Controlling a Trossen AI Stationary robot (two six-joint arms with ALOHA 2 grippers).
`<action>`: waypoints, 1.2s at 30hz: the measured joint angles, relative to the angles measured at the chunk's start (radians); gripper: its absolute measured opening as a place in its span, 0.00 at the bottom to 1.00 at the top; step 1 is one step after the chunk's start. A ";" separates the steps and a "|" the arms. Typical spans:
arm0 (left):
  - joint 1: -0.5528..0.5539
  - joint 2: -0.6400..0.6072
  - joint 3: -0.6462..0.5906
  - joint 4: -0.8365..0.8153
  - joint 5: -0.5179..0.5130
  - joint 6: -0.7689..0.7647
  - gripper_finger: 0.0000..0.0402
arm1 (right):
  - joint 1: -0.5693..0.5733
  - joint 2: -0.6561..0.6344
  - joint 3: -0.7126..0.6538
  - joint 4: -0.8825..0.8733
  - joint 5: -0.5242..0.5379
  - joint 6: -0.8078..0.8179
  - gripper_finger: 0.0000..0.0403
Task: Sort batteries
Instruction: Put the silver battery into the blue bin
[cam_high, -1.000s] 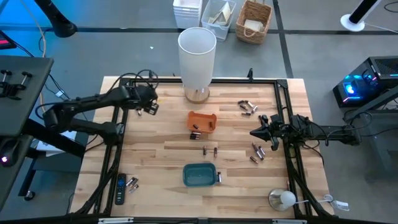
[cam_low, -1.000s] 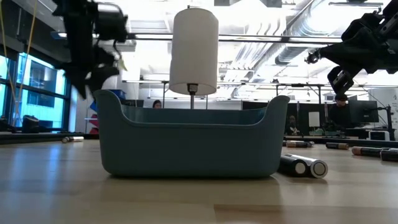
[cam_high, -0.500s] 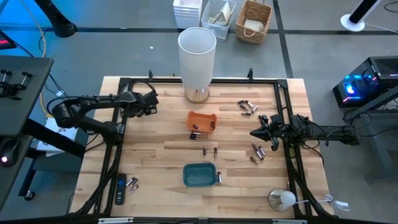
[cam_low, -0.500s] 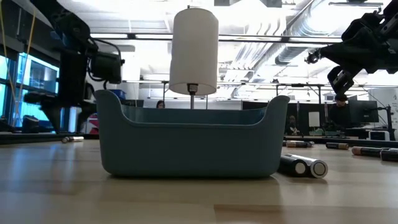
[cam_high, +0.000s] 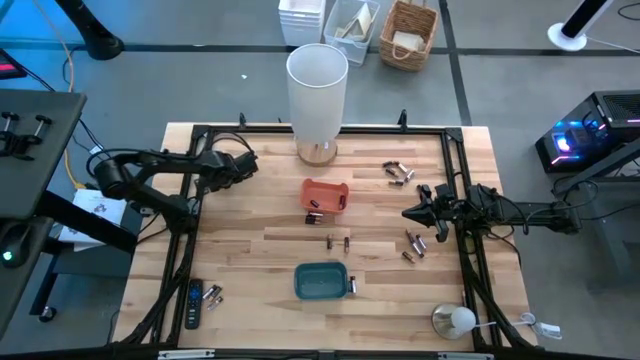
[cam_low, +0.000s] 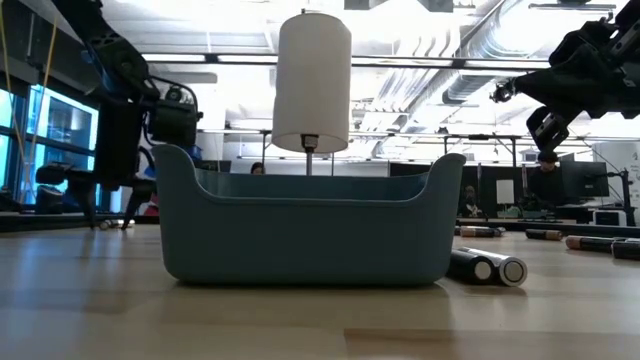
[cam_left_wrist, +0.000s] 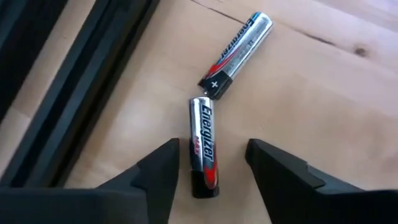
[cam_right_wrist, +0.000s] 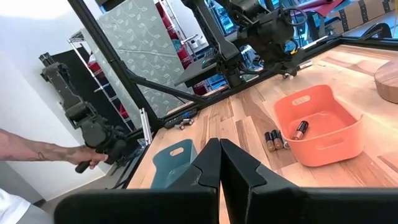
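Note:
My left gripper (cam_high: 243, 166) is low over the table's far left corner, open. Its fingers stand on either side of a silvery battery (cam_left_wrist: 204, 152) without touching it. A second silvery battery (cam_left_wrist: 237, 53) lies just beyond, both flat on the wood. My right gripper (cam_high: 410, 213) hangs shut above the table's right side, its fingers closed together (cam_right_wrist: 219, 163). More batteries lie in loose groups at the far right (cam_high: 398, 172), right (cam_high: 412, 245) and middle (cam_high: 338, 241). Some lie in the orange tray (cam_high: 326, 193). The teal tray (cam_high: 320, 281) has two batteries (cam_high: 352, 284) beside it.
A tall white cylinder on a wooden base (cam_high: 318, 90) stands at the far edge. A black remote (cam_high: 192, 305) and batteries (cam_high: 212, 294) lie near the left corner, a round silver object (cam_high: 455, 320) near the right. A black frame rail (cam_left_wrist: 81, 93) runs beside my left gripper. A person's arm (cam_right_wrist: 37, 152) shows beyond the table.
My left gripper has come down from well above the table to just over the batteries at the far left corner, while its arm drew back toward the table's left edge. My right arm has kept still.

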 joint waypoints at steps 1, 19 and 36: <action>-0.003 0.001 0.000 -0.001 -0.002 -0.010 0.42 | 0.000 0.000 0.000 0.000 0.000 0.000 0.00; -0.313 -0.381 0.053 0.324 0.190 0.496 0.08 | 0.000 0.000 0.000 0.000 0.000 0.000 0.00; -0.921 0.101 0.551 0.264 0.607 1.241 0.08 | 0.000 0.000 0.000 0.000 -0.001 0.000 0.00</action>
